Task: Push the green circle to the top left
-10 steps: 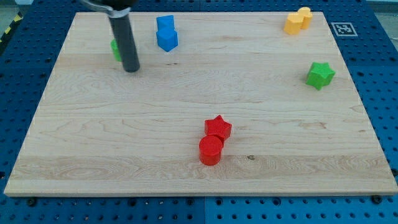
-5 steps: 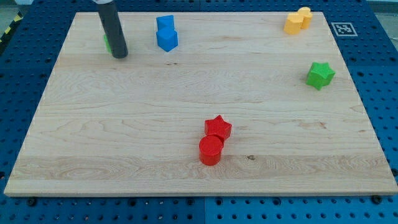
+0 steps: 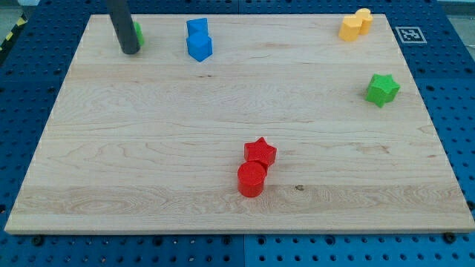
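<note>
Over the last second the dark rod has been carried up and toward the view's left across the wooden tabletop [image 3: 223, 111], so that my tip [image 3: 130, 51] now sits near the top left corner. The green circle block [image 3: 138, 33] has been displaced likewise, and now only a sliver is seen at the rod's right edge.

Looks like a robotics lab bench to me: a pale wooden worktop [image 3: 223, 111] sitting on a blue perforated mounting plate [image 3: 460, 111], with a printed black-and-white marker tag [image 3: 409, 34] at the upper right and yellow-black hazard tape [image 3: 11, 35] at the upper left.
</note>
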Tool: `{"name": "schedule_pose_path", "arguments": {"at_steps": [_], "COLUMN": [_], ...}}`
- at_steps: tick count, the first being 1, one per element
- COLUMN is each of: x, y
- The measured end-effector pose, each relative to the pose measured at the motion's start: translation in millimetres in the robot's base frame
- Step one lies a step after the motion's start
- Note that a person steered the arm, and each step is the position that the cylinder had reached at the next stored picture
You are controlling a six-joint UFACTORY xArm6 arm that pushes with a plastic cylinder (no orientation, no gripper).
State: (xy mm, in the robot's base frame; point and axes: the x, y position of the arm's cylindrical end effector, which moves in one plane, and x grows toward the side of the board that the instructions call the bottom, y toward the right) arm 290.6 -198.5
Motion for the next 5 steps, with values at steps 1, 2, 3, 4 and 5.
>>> {"name": "schedule_pose_path", "arguments": {"at_steps": [1,2,3,4,5], "x": [-9.3,-11.3,-11.3,-11.4,-13.2], "y": [0.0,0.0,0.0,0.0,0.0]}}
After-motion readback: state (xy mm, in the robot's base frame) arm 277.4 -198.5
